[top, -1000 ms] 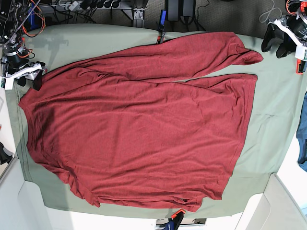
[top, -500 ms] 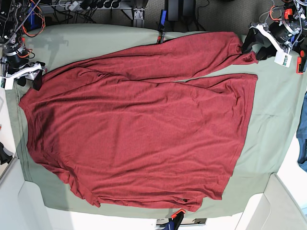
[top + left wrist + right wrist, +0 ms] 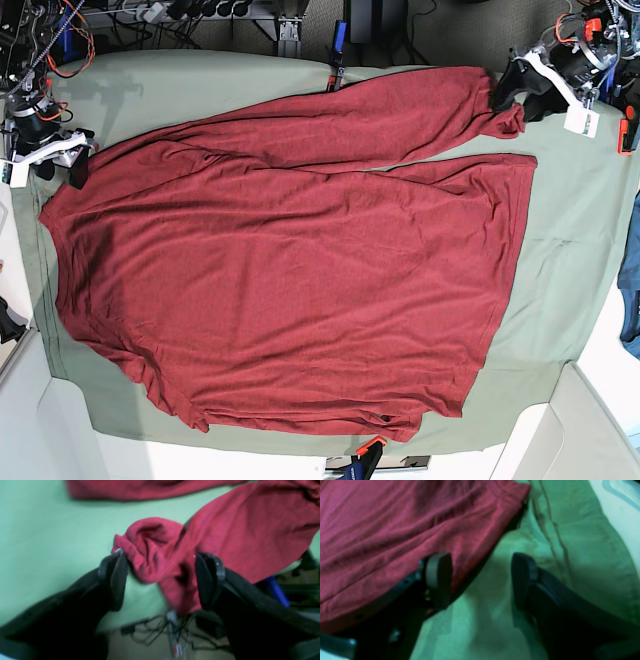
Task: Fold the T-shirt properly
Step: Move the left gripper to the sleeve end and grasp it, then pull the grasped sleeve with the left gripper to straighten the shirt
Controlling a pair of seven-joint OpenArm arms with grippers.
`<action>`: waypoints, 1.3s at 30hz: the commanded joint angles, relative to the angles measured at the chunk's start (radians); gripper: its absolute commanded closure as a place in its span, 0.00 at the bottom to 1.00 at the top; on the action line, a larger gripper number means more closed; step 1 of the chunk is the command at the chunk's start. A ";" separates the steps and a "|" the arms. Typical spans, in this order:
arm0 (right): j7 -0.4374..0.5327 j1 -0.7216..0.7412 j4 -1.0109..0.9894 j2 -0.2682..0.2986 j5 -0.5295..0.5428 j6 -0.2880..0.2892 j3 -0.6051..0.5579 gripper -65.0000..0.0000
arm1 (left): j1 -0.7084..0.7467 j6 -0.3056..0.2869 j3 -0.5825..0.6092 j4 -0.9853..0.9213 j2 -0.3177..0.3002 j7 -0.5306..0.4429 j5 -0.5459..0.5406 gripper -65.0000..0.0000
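The maroon T-shirt point(image 3: 290, 270) lies spread flat on the sage-green table cloth point(image 3: 570, 250), with one sleeve point(image 3: 400, 115) stretched toward the top right. My left gripper point(image 3: 518, 100) is open at that sleeve's end. In the left wrist view the bunched sleeve end point(image 3: 155, 552) sits between the wide jaws of the left gripper point(image 3: 162, 580). My right gripper point(image 3: 62, 168) is open at the shirt's far left corner. In the right wrist view the right gripper point(image 3: 480, 582) has one finger point(image 3: 438, 577) over the shirt's hemmed edge point(image 3: 460, 542) and the other over green cloth.
A blue fabric scrap point(image 3: 630, 300) hangs at the right edge. Clamps hold the cloth at the top point(image 3: 338, 60) and bottom point(image 3: 368, 455). Cables and equipment point(image 3: 200, 12) run behind the table's far edge. White padded surfaces point(image 3: 570, 430) border the front corners.
My left gripper has moved leftward onto the sleeve end, and the sleeve tip has shifted left and bunched. The right arm has not moved.
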 commanded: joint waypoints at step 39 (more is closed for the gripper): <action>0.008 0.002 0.014 -0.065 0.007 -0.021 0.005 0.45 | -0.035 -0.009 0.023 0.010 0.039 -0.004 0.108 1.00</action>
